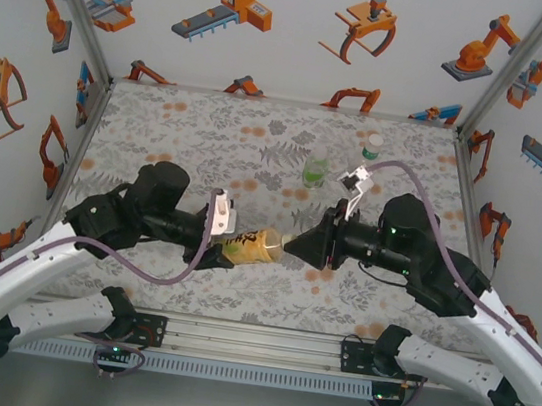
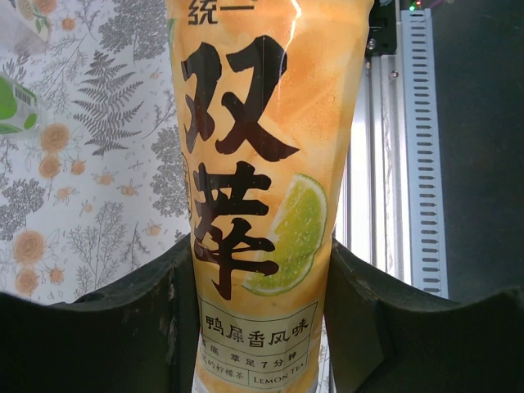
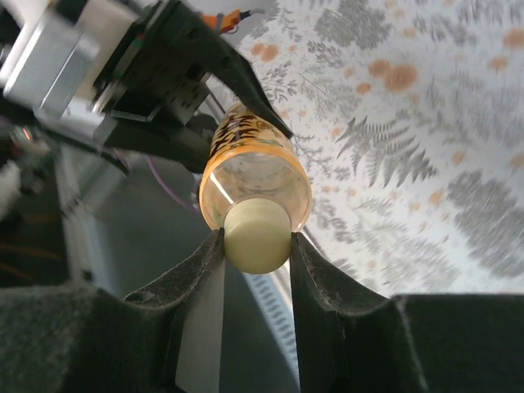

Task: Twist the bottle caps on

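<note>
**Cap (image 3: 256, 236) meets the lemon tea bottle (image 2: 258, 188)**

Closest to me, just past the metal rail (image 1: 252, 340), my two arms meet over the table (image 1: 210, 134). They hold the lemon tea bottle up off the table, lying on its side between them.

My left gripper (image 2: 258, 266) is closed around the middle of the bottle, right on the label. My right gripper (image 3: 255, 246) pinches the cap, one finger on each side. The cap sits at the mouth of the bottle. I cannot tell if it has caught the thread.

I think the bottle is thin and soft, so a hard squeeze would dent it. The label looks smooth and shiny, so the bottle may slip round in the left jaws when I twist. It looks empty, which makes it light, and on its side it has nothing to spill if the cap is loose. The cap is small, light and hard. Its round side is the best place to hold it, and that is where I have it.

Farther back stands the green bottle (image 1: 315, 172), near my right wrist. I must not bump it when I turn. Farthest away, by the back right corner, is the slim clear bottle (image 1: 373, 147), well out of the way.
</note>
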`<action>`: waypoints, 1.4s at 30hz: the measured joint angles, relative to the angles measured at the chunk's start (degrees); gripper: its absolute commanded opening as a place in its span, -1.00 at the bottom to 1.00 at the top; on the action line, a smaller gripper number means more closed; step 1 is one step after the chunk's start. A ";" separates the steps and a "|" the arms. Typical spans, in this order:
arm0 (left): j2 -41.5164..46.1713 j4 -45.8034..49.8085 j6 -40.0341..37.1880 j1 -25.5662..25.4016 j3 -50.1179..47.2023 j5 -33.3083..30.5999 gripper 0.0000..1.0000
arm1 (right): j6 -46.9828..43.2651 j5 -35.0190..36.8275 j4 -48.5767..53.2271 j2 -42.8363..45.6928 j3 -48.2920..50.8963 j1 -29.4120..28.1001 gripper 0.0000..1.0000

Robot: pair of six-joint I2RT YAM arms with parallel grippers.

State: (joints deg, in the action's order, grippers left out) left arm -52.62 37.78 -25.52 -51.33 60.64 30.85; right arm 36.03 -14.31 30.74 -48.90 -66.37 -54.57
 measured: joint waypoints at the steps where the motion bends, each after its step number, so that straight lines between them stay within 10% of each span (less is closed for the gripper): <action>1: -0.22 -0.02 -0.02 0.00 0.00 -0.31 -1.00 | 4.15 1.33 0.90 -0.35 -0.02 -0.02 -1.00; 15: -1.79 2.23 0.00 0.04 -0.90 -2.89 -1.00 | 45.00 8.79 1.92 1.33 7.98 0.02 -1.00; 19: -1.75 2.60 0.02 0.17 -1.14 -3.50 -1.00 | 45.03 9.53 1.14 1.09 8.44 0.00 -0.23; 32: -0.07 -1.62 -0.28 -0.13 -1.14 0.85 -1.00 | 15.30 11.91 1.27 1.81 -0.28 0.11 0.18; 42: 0.98 -1.84 -0.28 -0.13 -1.14 3.23 -1.00 | -25.92 -6.08 0.44 -0.35 -4.92 0.11 0.28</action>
State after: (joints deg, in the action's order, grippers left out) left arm -51.64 35.94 -25.80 -51.46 59.51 34.09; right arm 10.11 -20.38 31.18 -49.25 -71.29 -54.46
